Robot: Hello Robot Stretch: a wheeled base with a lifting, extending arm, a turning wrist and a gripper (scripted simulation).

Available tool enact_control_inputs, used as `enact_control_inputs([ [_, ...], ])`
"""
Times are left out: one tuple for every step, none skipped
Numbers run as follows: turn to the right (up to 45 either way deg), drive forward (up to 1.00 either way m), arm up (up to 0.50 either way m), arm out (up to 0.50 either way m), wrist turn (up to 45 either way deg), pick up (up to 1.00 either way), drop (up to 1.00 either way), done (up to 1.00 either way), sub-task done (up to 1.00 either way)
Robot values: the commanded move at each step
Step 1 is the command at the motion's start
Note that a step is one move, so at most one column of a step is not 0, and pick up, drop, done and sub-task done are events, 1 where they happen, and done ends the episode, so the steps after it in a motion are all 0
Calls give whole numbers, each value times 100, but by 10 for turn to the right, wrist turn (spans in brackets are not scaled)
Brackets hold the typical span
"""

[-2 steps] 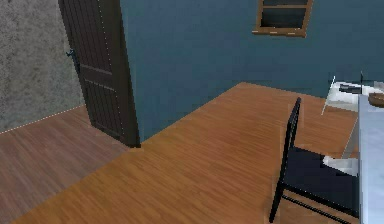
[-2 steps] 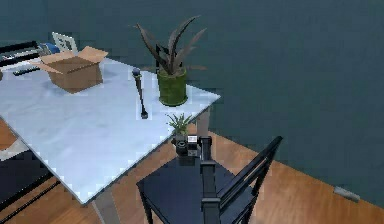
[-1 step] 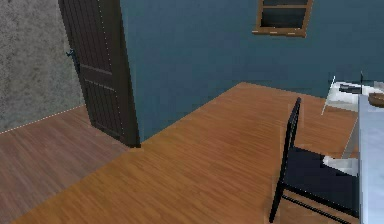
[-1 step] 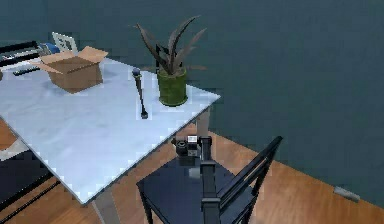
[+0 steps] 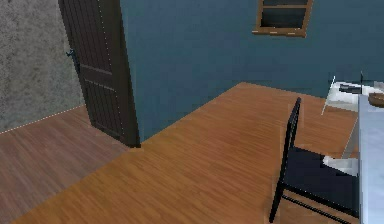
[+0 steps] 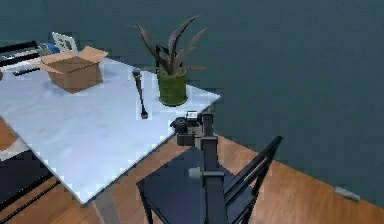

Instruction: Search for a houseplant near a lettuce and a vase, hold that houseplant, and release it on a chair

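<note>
A houseplant (image 6: 172, 68) with long dark leaves stands in a green pot near the far corner of a pale table (image 6: 90, 140). Left of it a thin dark upright thing (image 6: 141, 92) stands on the tabletop. My gripper (image 6: 184, 129) sits at the arm's far end by the table's corner, just below the pot. I cannot tell whether it holds anything. A black chair (image 6: 170, 190) stands under the arm, beside the table. The forward view has the same kind of black chair (image 5: 310, 165) on its right, beside a white table (image 5: 372, 135).
An open cardboard box (image 6: 73, 70) and a small white frame (image 6: 65, 42) sit farther along the table. A dark door (image 5: 100, 65) and a window (image 5: 283, 15) are set in the blue wall. Wooden floor spreads across the forward view's middle and left.
</note>
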Motion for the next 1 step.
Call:
enact_control_inputs([
  [0, 0, 0, -8, 0, 0, 0, 0, 0],
])
